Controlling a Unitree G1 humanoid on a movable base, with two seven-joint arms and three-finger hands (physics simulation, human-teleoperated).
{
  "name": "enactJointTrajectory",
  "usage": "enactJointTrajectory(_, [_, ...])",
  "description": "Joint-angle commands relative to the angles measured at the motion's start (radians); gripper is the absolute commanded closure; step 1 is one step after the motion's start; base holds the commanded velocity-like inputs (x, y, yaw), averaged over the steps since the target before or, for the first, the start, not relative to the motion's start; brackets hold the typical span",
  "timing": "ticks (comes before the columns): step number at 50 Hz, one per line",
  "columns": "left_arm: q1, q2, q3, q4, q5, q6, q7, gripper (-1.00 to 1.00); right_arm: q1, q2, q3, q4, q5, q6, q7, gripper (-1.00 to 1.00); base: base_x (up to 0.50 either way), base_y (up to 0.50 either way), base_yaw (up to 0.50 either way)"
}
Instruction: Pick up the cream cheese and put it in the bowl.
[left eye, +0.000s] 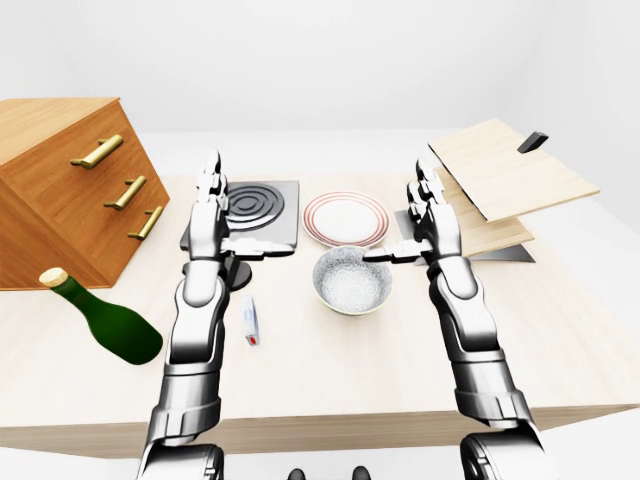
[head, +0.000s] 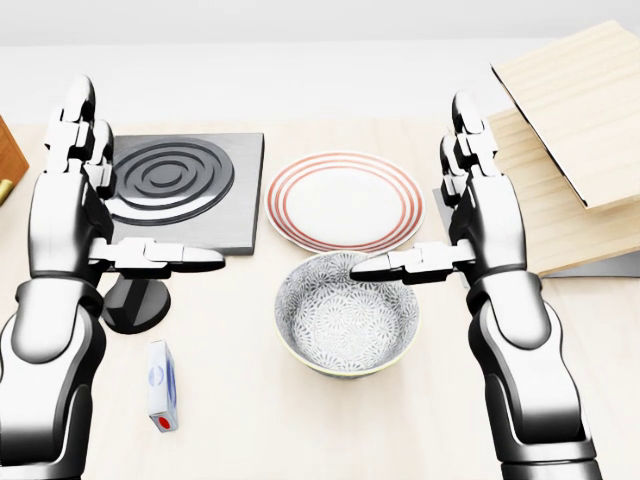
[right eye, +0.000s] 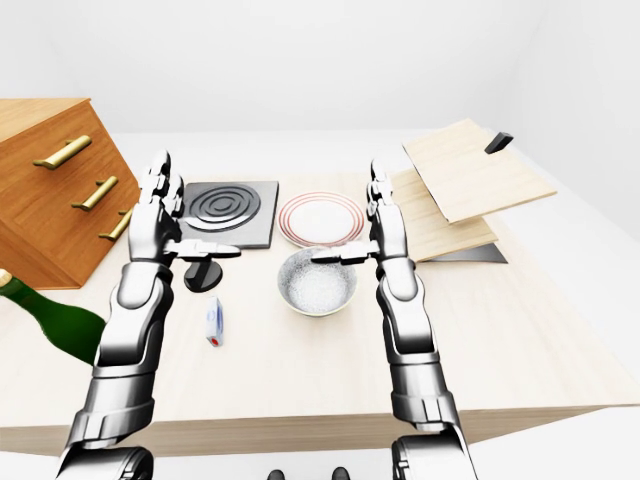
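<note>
The cream cheese (head: 162, 398), a small white box with blue and red marks, lies on the wooden table (head: 240, 420) at the lower left of the head view. The patterned grey-white bowl (head: 347, 312) stands to its right, empty. My left hand (head: 105, 215) is held upright and open above and beyond the box, thumb pointing right, touching nothing. My right hand (head: 455, 225) is also upright and open. Its thumb reaches over the bowl's upper rim, and it holds nothing.
A black stove plate (head: 175, 185) and a red-ringed plate (head: 345, 200) lie above the bowl. A small black round stand (head: 135, 305) sits under my left thumb. Wooden boards (head: 580, 100) are stacked at the right. A drawer cabinet (left eye: 60, 190) and a lying green bottle (left eye: 105, 320) are at the left.
</note>
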Motion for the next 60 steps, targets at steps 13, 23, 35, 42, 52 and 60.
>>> enactJointTrajectory(13, [-0.012, 0.03, -0.015, -0.07, 0.056, 0.0, -0.074, -1.0, 0.037, 0.011, 0.004, -0.049, -0.018, 0.0, -0.006, -1.0, 0.0, 0.0, 0.0])
enactJointTrajectory(23, [0.033, 0.058, -0.034, -0.124, 0.232, 0.0, -0.19, -1.0, 0.042, 0.011, 0.005, -0.06, -0.018, 0.0, -0.001, -1.0, 0.0, 0.0, 0.0])
enactJointTrajectory(35, [0.025, 0.149, -0.022, -0.137, 0.594, 0.0, -0.416, -1.0, 0.029, 0.013, 0.008, -0.007, -0.024, 0.0, 0.003, -1.0, 0.0, 0.0, 0.0])
enactJointTrajectory(42, [-0.017, 0.125, -0.029, -0.101, 0.731, 0.0, -0.508, -1.0, 0.035, 0.014, 0.008, -0.024, -0.022, 0.0, 0.003, -1.0, 0.0, 0.0, 0.0])
enactJointTrajectory(52, [0.044, 0.086, -0.044, -0.029, 0.757, -0.035, -0.483, -1.0, 0.026, 0.011, 0.008, 0.009, -0.022, 0.0, 0.004, -1.0, 0.0, 0.0, 0.0])
enactJointTrajectory(60, [0.112, 0.059, -0.071, 0.022, 0.795, -0.032, -0.506, -1.0, 0.026, 0.012, 0.007, 0.012, -0.023, 0.0, 0.005, -1.0, 0.0, 0.0, 0.0])
